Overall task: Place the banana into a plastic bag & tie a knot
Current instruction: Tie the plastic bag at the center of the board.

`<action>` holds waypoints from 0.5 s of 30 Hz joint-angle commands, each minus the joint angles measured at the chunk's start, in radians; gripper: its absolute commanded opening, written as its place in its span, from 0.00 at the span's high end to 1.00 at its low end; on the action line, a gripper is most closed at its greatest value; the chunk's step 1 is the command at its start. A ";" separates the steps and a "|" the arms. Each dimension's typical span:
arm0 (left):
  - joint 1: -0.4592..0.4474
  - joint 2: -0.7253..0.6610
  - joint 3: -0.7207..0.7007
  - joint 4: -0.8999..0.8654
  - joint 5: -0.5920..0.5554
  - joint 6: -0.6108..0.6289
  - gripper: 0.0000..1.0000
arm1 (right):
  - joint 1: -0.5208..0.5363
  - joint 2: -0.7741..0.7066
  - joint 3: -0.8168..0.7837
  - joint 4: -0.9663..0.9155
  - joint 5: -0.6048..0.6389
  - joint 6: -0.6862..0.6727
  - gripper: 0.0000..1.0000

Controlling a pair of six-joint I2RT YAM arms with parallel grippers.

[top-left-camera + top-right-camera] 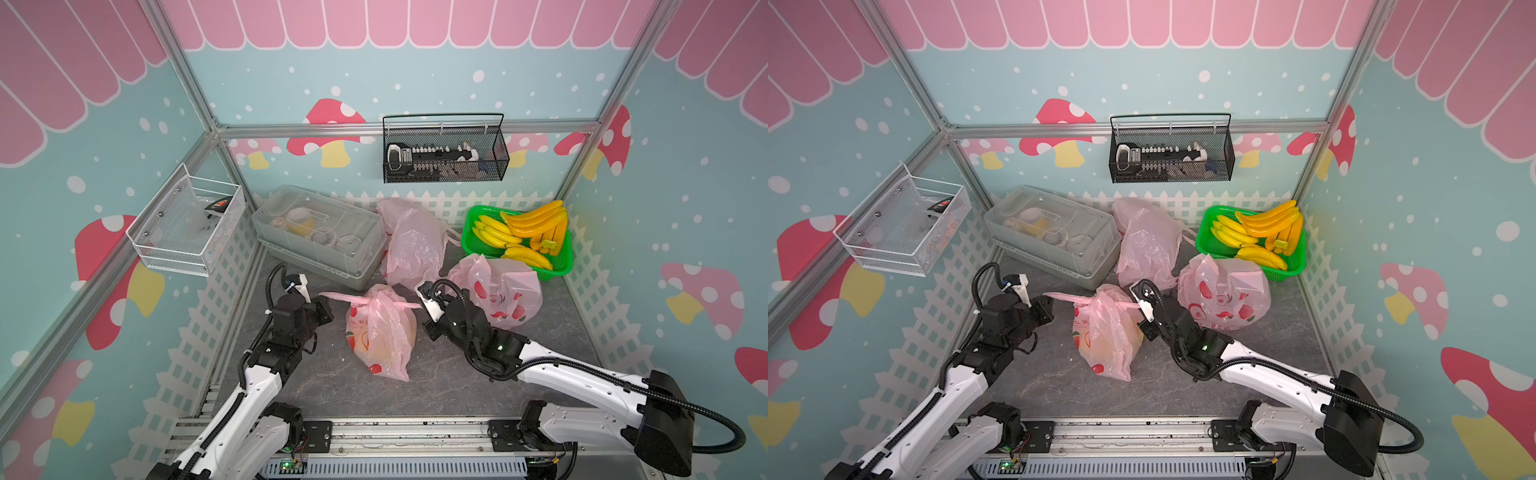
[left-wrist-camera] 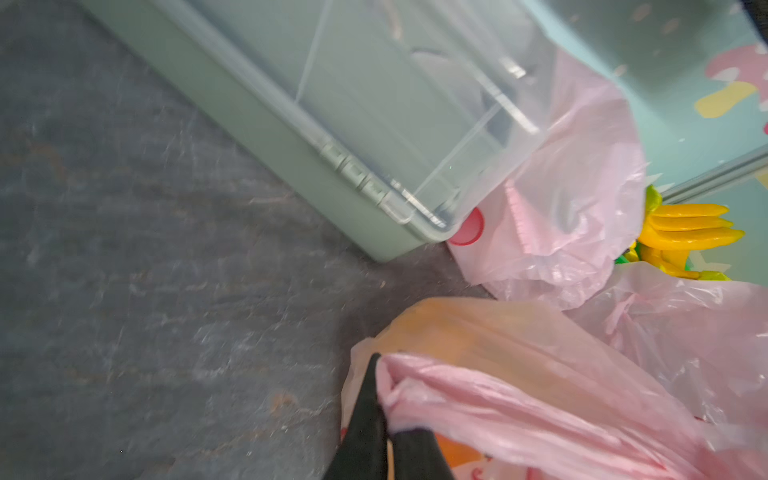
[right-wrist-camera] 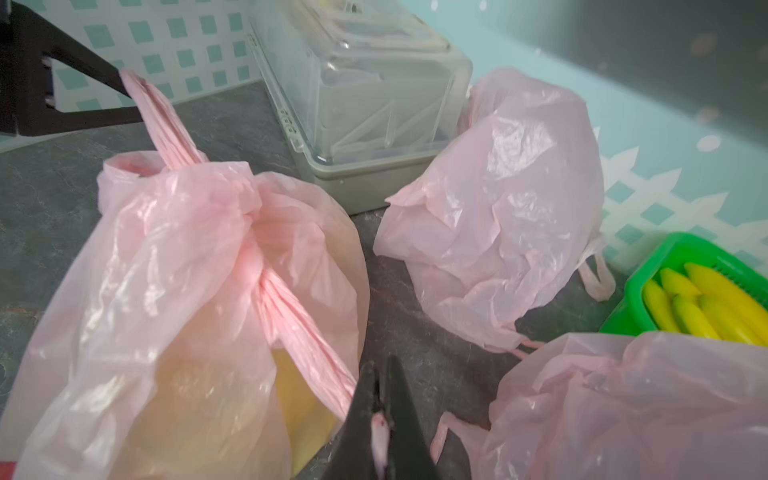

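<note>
The banana (image 3: 305, 415) lies inside the pink bag (image 1: 380, 332), yellow through the film. The left gripper (image 3: 131, 93) and right gripper (image 3: 380, 374) are each clenched on one twisted handle, drawn out to opposite sides of the bag, seemingly so the crossing (image 3: 251, 232) over its mouth can be cinched into a knot. Behind the bag the grey box (image 1: 316, 232) and a crumpled bag (image 1: 415, 245) crowd close, a printed bag (image 1: 498, 291) sits near on the right gripper's side, and bare table (image 1: 436, 374) lies open in front of the bag.
</note>
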 commanded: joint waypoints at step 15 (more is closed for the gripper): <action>0.174 -0.196 0.005 -0.162 -0.024 -0.173 0.96 | -0.108 0.060 0.024 0.062 -0.189 0.124 1.00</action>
